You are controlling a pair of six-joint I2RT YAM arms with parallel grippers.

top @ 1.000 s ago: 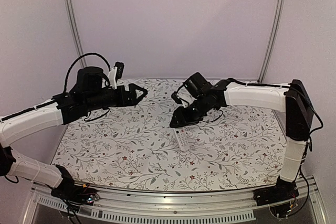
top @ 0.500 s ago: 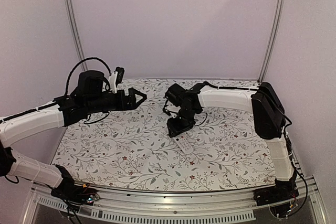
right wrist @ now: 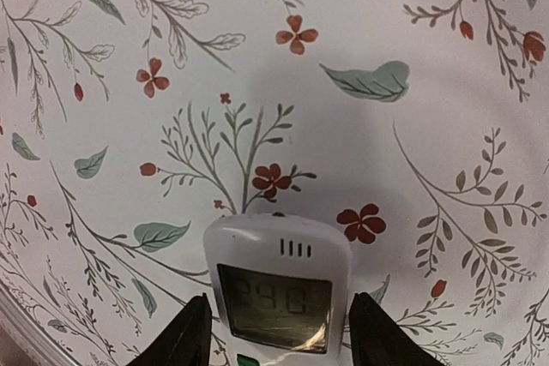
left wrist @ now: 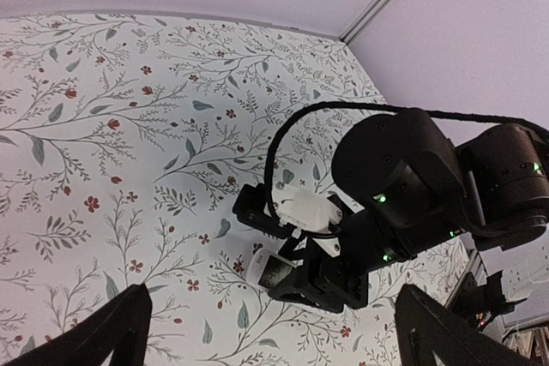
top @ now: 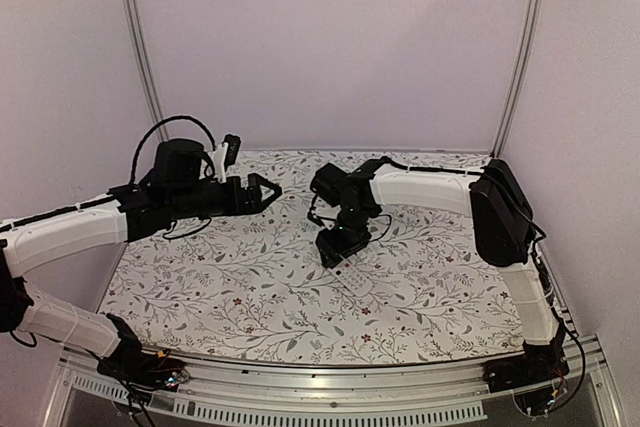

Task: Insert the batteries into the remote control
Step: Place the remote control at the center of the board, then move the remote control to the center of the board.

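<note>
Since 1 second ago the right arm has folded inward. Its elbow was far out to the right and now stands nearer the middle, and the right end effector (right wrist: 280, 336) has come lower over the remote control (right wrist: 279, 285).

The remote control lies flat near the middle of the floral bench (top: 200, 287), screen side up. Its small dark screen shows faint digits, with 4 short slots above it and the edge of a green button below.

The right end effector's 2 fingers (right wrist: 184, 336) are spread, 1 on each side of the screen end. I cannot tell whether they touch the white casing.

The left end effector (top: 268, 190) hangs above the far left part of the bench, well apart from the remote control. Its 2 fingers are spread wide and hold nothing.
</note>
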